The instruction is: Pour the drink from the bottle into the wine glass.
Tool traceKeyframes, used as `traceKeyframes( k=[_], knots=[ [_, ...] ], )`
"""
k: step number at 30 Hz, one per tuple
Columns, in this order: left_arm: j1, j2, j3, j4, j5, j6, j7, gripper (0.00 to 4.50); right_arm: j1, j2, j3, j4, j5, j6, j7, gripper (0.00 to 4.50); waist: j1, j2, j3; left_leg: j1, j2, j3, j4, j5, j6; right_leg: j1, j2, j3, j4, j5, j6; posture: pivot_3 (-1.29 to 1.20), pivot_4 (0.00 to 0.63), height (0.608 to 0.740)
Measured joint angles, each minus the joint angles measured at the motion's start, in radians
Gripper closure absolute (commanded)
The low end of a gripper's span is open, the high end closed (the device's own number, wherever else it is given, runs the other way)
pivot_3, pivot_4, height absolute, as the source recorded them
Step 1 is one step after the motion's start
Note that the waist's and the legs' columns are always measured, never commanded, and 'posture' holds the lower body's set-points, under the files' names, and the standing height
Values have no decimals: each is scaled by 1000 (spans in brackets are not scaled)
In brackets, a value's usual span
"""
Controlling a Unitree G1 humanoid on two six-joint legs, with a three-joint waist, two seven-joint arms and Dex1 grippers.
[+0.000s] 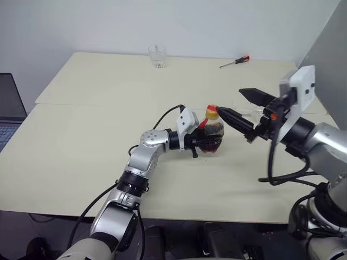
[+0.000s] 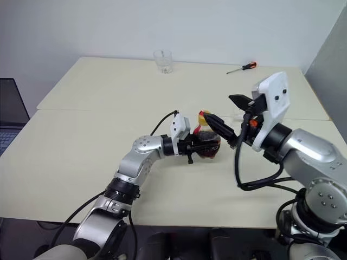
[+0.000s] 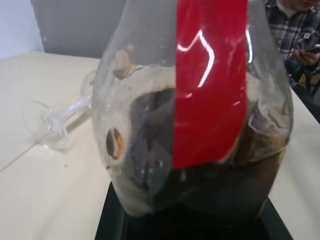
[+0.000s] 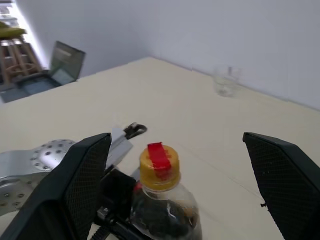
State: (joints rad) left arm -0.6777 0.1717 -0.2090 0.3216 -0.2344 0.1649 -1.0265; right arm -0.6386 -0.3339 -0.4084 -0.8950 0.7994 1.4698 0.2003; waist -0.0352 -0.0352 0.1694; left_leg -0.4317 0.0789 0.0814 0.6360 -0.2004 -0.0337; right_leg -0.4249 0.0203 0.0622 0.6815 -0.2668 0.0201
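The bottle (image 1: 213, 131) is held upright a little above the table near its middle, with a yellowish cap (image 4: 159, 165) and a red strip running down from it. The dark brown drink (image 3: 150, 135) fills its lower body. My left gripper (image 1: 207, 145) reaches in level from the left and is shut on the bottle's belly. To the right and slightly above, my right gripper (image 1: 246, 108) stands open, its fingers (image 4: 80, 185) spread wide on either side of the cap without touching it. Just beyond the bottle, the wine glass (image 3: 55, 122) looks to be lying on its side, partly hidden.
A short clear tumbler (image 1: 157, 56) stands near the table's far edge, and a red-handled screwdriver (image 1: 236, 61) lies at the far right. A laptop (image 1: 8, 108) sits off the table's left side. A person (image 3: 295, 30) in a plaid shirt sits beyond the right end.
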Motion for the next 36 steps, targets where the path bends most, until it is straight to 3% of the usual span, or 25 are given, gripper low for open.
traceKeyframes(
  k=[4,21,24,31,33,36],
  knots=[
    [-21,-12,-1,36,15,-32,5,3601,-48,114,53,-22,-40,104,-137,0,2,0,0,-1,0,0,0,0,0,-1,0,0,0,0,0,0,150,740],
    [-24,-1,-2,46,37,-61,7,3601,-16,203,225,-27,-163,136,-377,0,1,0,0,-1,0,-1,0,0,0,0,0,0,-1,0,0,0,150,740],
    [-24,-1,-2,46,38,-61,7,3601,-15,210,233,-27,-171,136,-383,553,1,0,0,-1,0,0,0,0,0,0,0,0,-1,0,0,0,150,740],
    [-28,-11,-17,50,44,-61,11,3601,-15,227,252,-29,-167,136,-377,2873,0,0,0,-1,0,-1,0,0,0,0,0,0,-1,0,0,0,150,740],
    [-30,-12,-19,52,44,-61,12,3612,-15,227,252,-29,-167,136,-376,3224,0,0,0,-1,0,-1,0,0,0,0,0,0,-1,0,0,0,150,740],
    [-39,-19,-19,52,43,-62,13,3644,-26,180,217,-27,-146,135,-306,3224,1,0,0,-2,0,-1,0,0,0,0,0,-1,-1,0,0,0,150,740]
  ],
)
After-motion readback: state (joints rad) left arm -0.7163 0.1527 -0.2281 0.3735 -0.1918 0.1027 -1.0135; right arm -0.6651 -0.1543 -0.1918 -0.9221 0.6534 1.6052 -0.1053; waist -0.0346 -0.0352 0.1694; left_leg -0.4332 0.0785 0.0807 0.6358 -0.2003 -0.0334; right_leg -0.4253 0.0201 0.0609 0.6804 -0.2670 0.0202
